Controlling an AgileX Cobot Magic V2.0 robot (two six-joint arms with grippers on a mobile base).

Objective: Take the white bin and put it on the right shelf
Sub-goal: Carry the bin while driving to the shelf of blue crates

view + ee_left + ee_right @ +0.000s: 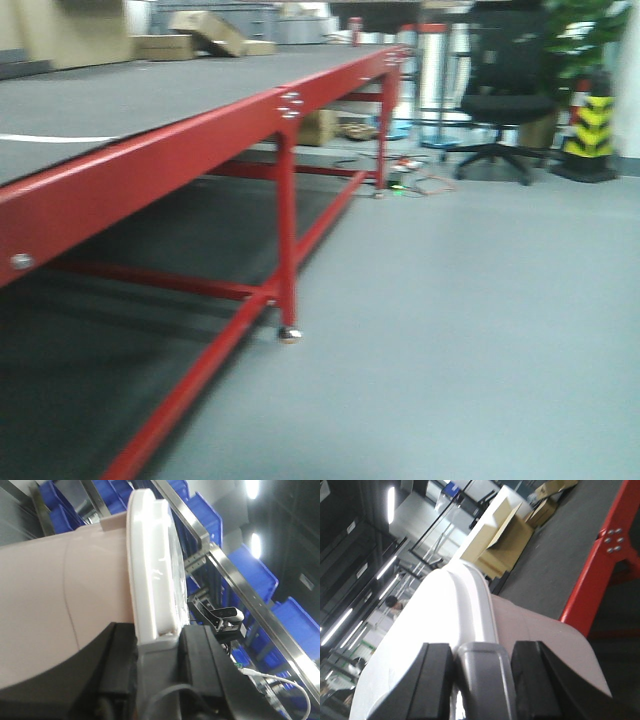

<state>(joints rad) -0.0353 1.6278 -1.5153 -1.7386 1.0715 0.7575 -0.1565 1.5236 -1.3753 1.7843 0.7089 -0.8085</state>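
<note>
The white bin (pixel 50 590) fills the left wrist view, its pale pink side to the left and its white lid rim standing on edge. My left gripper (pixel 157 640) is shut on a grey clasp at the lid's edge. In the right wrist view the white bin (pixel 445 610) shows its bright lid and pink wall, and my right gripper (pixel 482 652) is shut on a grey clasp at its rim. The right shelf (pixel 240 585) shows as a shiny steel rail running diagonally behind the bin. Neither the bin nor the grippers appear in the exterior view.
A long red-framed table (pixel 290 100) with a grey top runs along the left, its leg (pixel 600 565) close to the bin. Cardboard boxes (pixel 205 35) lie on it. An office chair (pixel 505 100) and a yellow-black cone (pixel 592 130) stand ahead. Blue bins (pixel 260 570) fill the steel rack.
</note>
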